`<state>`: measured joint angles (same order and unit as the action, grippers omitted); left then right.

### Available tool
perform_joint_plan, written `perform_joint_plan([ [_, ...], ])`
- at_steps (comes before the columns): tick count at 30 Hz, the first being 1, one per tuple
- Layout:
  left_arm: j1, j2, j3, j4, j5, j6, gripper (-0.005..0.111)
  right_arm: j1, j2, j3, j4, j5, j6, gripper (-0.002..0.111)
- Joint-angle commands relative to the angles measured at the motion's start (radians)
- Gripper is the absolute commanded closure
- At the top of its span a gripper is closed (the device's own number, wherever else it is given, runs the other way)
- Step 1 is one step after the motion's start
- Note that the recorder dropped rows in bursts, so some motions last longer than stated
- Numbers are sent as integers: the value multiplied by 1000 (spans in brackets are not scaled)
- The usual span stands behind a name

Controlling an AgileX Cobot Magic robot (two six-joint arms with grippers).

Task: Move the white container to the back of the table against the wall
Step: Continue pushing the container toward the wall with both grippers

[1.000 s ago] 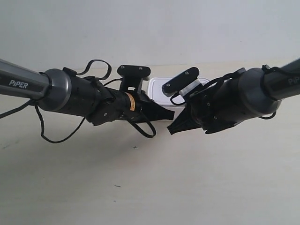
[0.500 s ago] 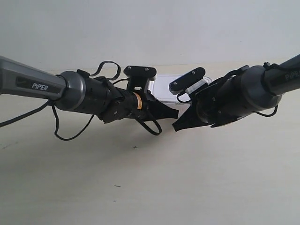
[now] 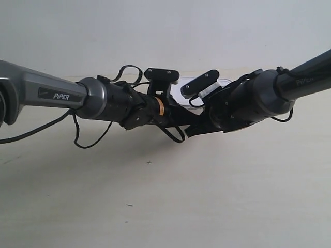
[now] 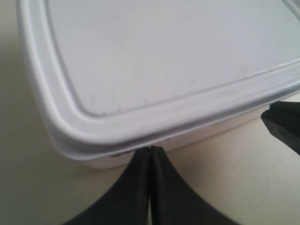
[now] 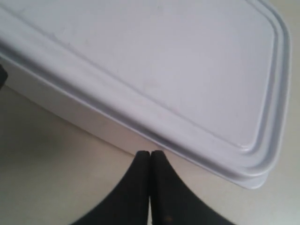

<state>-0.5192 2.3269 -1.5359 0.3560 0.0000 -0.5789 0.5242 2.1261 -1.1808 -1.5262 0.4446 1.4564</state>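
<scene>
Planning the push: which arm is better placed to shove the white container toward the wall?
Left, marginally: the left gripper, shut, touches the white container under its rim; the right gripper, also shut, sits about as close.

The white container (image 4: 178, 56) is plain white; the desk (image 3: 207, 206) pale cream-beige with tiny dark specks; fingers (image 4: 136, 190) black; wall (image 3: 155, 31) grey-white.

- We've got the white container (image 4: 164, 61): shallow, rectangular, with rounded corners and a flat rimmed lid closed on top.
- It's lying flat on the surface (image 3: 207, 196), a pale cream-beige top with faint grain and a few tiny dark specks.
- It sits way back, near the plain pale wall (image 3: 165, 31). We can't tell if they touch.
</scene>
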Motion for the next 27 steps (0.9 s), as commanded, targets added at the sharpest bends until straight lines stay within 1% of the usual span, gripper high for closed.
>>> perform_joint_plan([
  [1,10,5,-31,3,9,19,107,-28,15,-36,15,-23,-25,108],
  [8,22,5,-37,3,14,23,107,-62,52,-69,17,-35,-25,108],
  [15,33,5,-37,3,-21,23,107,-73,56,-83,1,-29,-36,108],
  [21,39,12,-41,3,-51,23,107,-73,75,-123,42,-32,-74,108],
  [27,41,56,-106,3,0,21,107,-73,96,-156,84,-29,-122,108],
])
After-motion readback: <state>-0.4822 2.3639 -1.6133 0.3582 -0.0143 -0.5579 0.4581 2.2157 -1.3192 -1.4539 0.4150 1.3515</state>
